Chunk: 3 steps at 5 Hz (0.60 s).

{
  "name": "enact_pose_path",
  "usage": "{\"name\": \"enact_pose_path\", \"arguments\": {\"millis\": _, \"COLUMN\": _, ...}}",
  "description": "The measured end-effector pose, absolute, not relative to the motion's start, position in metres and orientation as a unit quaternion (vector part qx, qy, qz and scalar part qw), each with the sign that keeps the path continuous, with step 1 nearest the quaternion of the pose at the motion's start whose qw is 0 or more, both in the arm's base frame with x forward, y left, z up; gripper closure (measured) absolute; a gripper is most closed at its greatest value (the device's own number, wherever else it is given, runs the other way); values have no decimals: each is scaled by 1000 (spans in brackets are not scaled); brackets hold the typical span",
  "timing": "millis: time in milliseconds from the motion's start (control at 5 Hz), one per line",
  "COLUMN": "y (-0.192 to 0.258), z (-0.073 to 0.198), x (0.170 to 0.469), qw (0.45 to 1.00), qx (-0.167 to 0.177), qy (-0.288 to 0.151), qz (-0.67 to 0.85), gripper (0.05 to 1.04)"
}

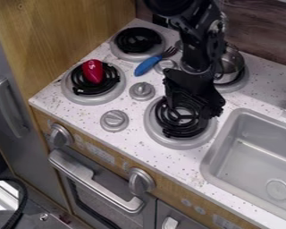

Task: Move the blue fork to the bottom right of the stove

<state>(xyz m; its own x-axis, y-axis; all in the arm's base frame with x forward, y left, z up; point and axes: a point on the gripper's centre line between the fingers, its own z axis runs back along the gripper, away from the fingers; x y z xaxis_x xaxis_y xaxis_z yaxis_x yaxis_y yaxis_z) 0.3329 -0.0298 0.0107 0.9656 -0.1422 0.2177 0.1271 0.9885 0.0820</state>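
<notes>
Blue fork point(146, 65) is seen on the stove point(120, 99), tines pointed toward 2 o'clock. Between 4 and 5 from it, gripper point(195, 105) is held; how open, or if anything's gripped, can't be told. Metal pot point(230, 63) is seated around 3, contents hidden.

knobs point(114, 120) stand between front burners point(175, 142)

The black robot pincer point(192, 112) hangs right of centre, over a black coil burner point(169, 120). Near the upper centre, a blue-handled fork with metallic tines point(148, 65) lies on the speckled white desk point(136, 142), tines toward the upper right. A rounded red object point(93, 70) sits on the left burner point(112, 85); a shiny metal pot point(231, 65) stands at upper right, above a grey sink point(250, 156).
</notes>
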Motion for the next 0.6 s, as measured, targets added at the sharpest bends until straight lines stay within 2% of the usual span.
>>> {"name": "enact_pose_path", "arguments": {"millis": 200, "y": -30, "z": 1, "x": 329, "qw": 992, "qx": 34, "qy": -97, "qz": -69, "gripper": 85}}
{"name": "enact_pose_path", "arguments": {"millis": 600, "y": 47, "z": -11, "x": 377, "qw": 994, "qx": 45, "qy": -99, "qz": -2, "gripper": 85}}
